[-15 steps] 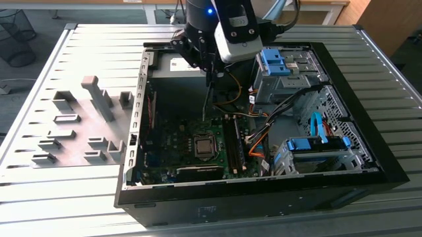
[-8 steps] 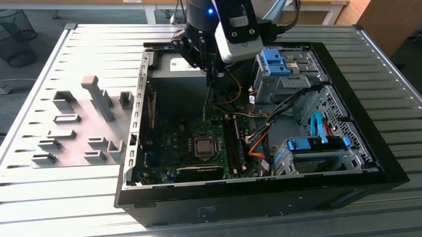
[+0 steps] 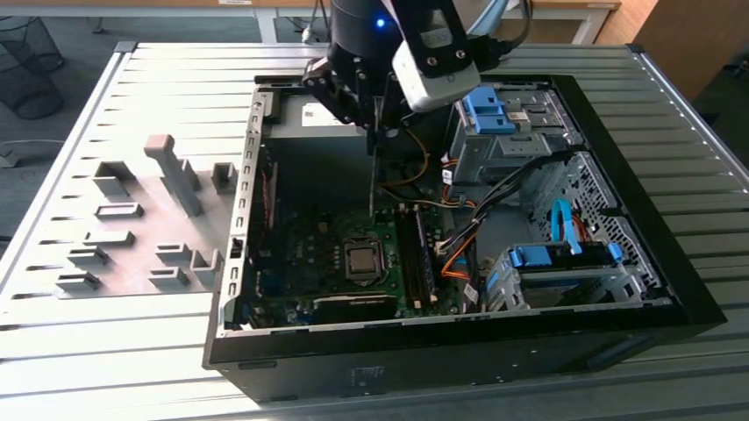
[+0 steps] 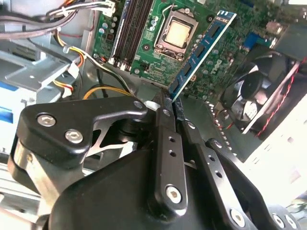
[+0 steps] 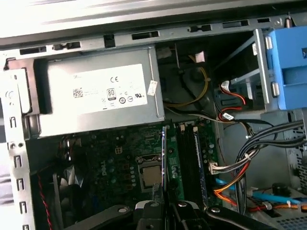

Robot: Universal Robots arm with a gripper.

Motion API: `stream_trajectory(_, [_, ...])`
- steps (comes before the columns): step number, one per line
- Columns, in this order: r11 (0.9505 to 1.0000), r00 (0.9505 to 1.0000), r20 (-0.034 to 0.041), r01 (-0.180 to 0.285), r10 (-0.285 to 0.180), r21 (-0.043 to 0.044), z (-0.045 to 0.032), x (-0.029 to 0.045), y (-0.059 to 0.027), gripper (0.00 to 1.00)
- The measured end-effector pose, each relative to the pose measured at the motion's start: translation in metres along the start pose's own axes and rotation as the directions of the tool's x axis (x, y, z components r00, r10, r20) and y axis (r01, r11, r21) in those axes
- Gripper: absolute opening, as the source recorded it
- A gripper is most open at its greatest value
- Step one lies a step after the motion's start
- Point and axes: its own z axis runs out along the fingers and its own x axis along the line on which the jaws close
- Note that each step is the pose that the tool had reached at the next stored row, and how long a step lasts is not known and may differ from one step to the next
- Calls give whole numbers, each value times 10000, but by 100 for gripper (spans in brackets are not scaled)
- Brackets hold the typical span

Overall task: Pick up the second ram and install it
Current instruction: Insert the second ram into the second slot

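Above the open computer case (image 3: 655,298), well inside its walls, I am holding the gripper (image 4: 169,103) over the motherboard (image 3: 316,254). Its fingers (image 4: 165,143) are pinching the second ram (image 4: 201,48) by one end, so the strip is hanging edge-down from them toward the board, beside the processor socket (image 5: 151,175). I am seeing the other stick (image 5: 199,158) seated in the dark memory slots (image 4: 132,28) just beside it. Grey fixture blocks (image 3: 129,237) are lying on the desk (image 3: 105,351) toward its edge at the exterior view's left.
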Motion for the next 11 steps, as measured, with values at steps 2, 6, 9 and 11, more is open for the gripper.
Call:
stream_trajectory(2, [9994, 9994, -8, 357, -357, -8, 14, 0, 0, 14])
stream_trajectory(6, [9974, 9974, -18, 715, -715, -12, 64, -25, 1, 14])
stream_trajectory(9, [9974, 9974, -17, 726, -726, -12, 97, -71, 7, 14])
stream_trajectory(11, [9973, 9973, -17, 733, -733, -5, 126, -105, 11, 14])
